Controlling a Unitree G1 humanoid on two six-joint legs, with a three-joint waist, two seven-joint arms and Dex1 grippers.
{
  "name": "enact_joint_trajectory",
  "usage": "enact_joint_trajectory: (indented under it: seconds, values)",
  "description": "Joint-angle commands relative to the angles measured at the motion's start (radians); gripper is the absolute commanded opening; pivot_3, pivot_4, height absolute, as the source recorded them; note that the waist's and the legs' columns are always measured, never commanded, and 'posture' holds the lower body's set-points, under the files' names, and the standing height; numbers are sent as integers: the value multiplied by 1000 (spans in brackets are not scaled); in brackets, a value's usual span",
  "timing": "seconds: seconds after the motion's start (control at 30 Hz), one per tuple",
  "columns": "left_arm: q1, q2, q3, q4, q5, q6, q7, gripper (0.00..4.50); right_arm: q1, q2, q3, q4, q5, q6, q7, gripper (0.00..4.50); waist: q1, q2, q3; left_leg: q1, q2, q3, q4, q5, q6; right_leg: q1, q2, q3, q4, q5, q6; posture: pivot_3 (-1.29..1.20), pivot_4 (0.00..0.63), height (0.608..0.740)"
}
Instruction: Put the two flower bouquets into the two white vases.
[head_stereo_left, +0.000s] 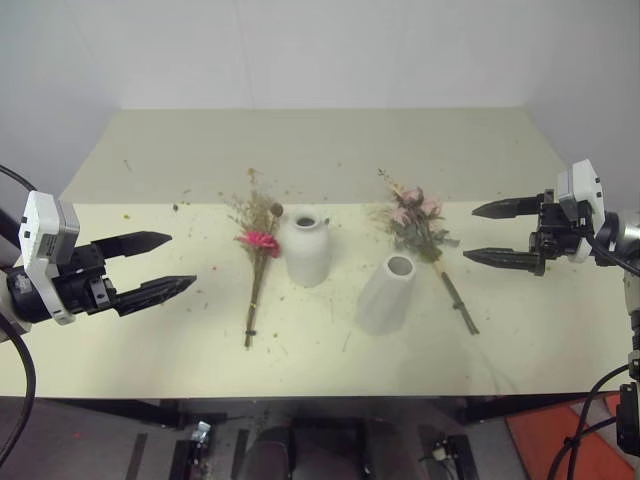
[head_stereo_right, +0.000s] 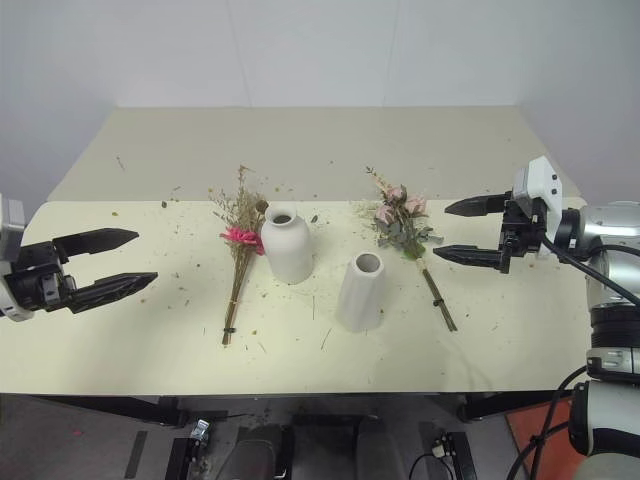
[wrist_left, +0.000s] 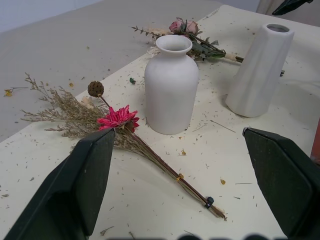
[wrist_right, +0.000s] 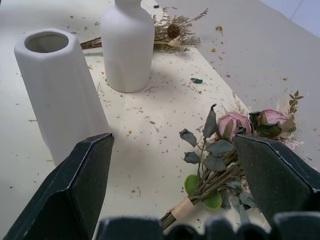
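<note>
Tools both spread and empty: your left tool (head_stereo_left: 160, 264) faces the dried tan-brown grass bouquet (head_stereo_left: 256, 262), your right tool (head_stereo_left: 488, 233) the pink rose bouquet (head_stereo_left: 422, 233)

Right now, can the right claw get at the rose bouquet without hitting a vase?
Probably yes. The right claw stands open beside the rose bouquet, and the taller vase sits on the bouquet's far side.
</note>
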Motion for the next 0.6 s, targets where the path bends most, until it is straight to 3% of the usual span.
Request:
enact_joint_trajectory:
  seconds: [0.03, 0.6]
  values:
    - [-12, 7, 14, -17, -9, -7, 0, 4452, -18, -23, -21, -9, 5, -21, 9, 4500, 0, 0, 0, 0, 0, 0, 0, 0, 0, 0, 0, 0, 0, 0, 0, 0, 150, 740]
    - [-9, 10, 12, -14, -7, -1, -1, 4452, -24, -24, -21, -12, 6, -22, 17, 4500, 0, 0, 0, 0, 0, 0, 0, 0, 0, 0, 0, 0, 0, 0, 0, 0, 150, 740]
